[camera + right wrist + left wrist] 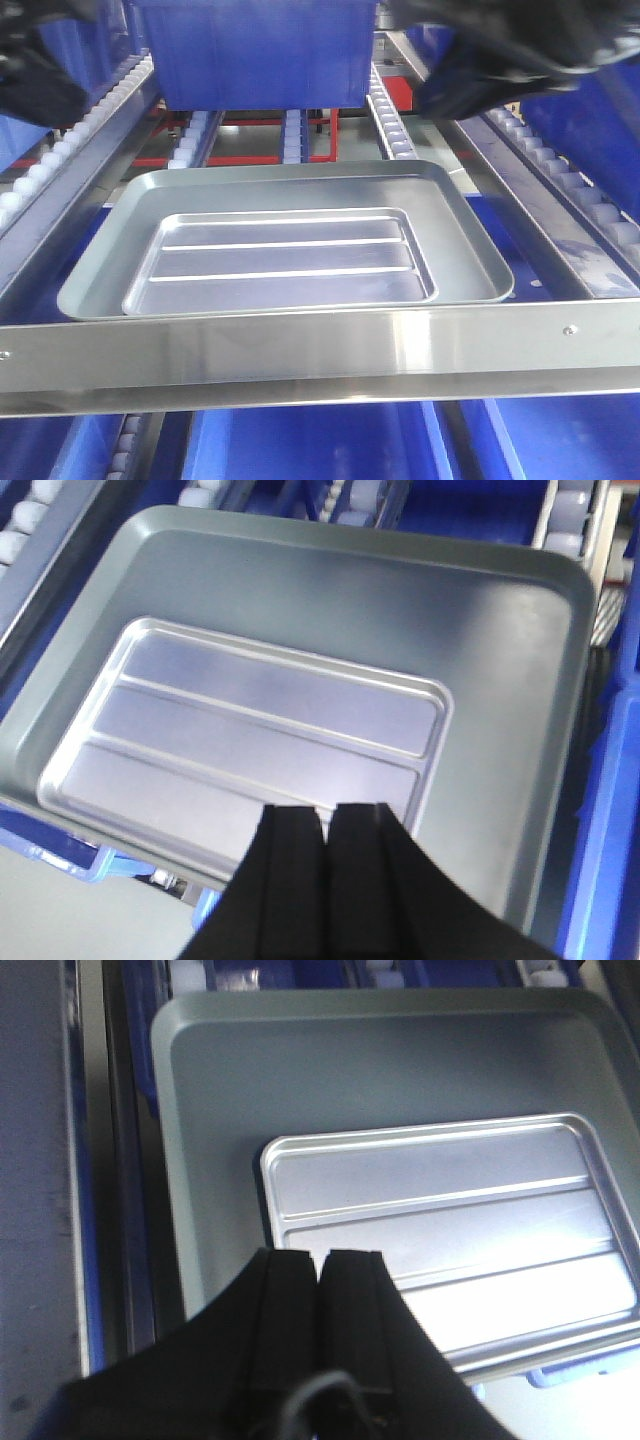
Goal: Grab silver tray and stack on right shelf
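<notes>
Surface: steel-framed shelf (pixel 300 345) with a broad shiny front bar carrying small screws. Rails of white rollers (pixel 388 120) run back along both sides and the middle. A blue bin (pixel 255 50) stands at the rear of the shelf; further blue bins (pixel 310 445) show below the front bar.

A large tray (pixel 450 215) with a wide plain rim lies flat on the rails. The ridged silver tray (pixel 285 262) lies flat inside it, toward the front, its near edge close to the large tray's near rim.

Left claw (pixel 320 1265): fingers pressed together, holding nothing, above the silver tray's edge, apart from it. Right claw (pixel 327 820): fingers likewise pressed together, empty, above the tray's other end. In the front view both arms appear only as dark blurs at the upper corners.
</notes>
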You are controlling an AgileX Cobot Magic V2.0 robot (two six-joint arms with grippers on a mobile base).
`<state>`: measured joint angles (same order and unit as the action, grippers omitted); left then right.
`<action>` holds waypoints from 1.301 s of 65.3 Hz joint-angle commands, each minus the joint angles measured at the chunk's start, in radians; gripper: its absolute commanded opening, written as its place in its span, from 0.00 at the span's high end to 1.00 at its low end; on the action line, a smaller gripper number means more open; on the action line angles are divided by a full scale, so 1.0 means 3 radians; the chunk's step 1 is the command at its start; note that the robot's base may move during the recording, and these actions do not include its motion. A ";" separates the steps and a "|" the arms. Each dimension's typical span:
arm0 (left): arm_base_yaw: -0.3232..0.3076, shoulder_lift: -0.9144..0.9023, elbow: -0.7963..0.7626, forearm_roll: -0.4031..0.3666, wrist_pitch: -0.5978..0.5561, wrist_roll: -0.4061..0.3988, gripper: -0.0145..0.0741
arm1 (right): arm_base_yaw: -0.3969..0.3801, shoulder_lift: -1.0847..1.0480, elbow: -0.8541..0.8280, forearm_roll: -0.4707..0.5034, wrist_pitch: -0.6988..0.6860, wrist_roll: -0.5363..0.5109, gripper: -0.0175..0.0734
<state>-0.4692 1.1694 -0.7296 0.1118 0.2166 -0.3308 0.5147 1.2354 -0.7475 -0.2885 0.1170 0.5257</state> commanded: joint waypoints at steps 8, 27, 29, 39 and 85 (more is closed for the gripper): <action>-0.0002 -0.0919 0.0491 0.0492 -0.0669 0.0013 0.94 | -0.0003 -0.0851 0.0442 -0.0267 -0.0351 -0.0031 0.75; -0.0002 -0.1544 0.0663 0.0701 -0.0690 0.0013 0.94 | -0.0003 -0.1173 0.0535 -0.0181 -0.0609 0.0037 0.75; -0.0002 -0.1592 0.0663 0.0701 -0.0690 0.0013 0.94 | -0.0003 -0.1177 0.0535 -0.0181 -0.0701 0.0038 0.75; -0.0002 -0.1981 0.0736 0.0715 -0.0690 0.0013 0.94 | -0.0003 -0.1427 0.0713 -0.0299 -0.1519 0.0035 0.75; -0.0002 -0.3746 0.1066 0.0508 0.1003 0.0013 0.94 | -0.0003 -0.3081 0.1605 -0.0304 -0.0927 0.0035 0.75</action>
<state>-0.4692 0.0342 -0.3854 0.2614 0.5920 -0.3308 0.5147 0.3074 -0.2371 -0.3749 -0.0956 0.5376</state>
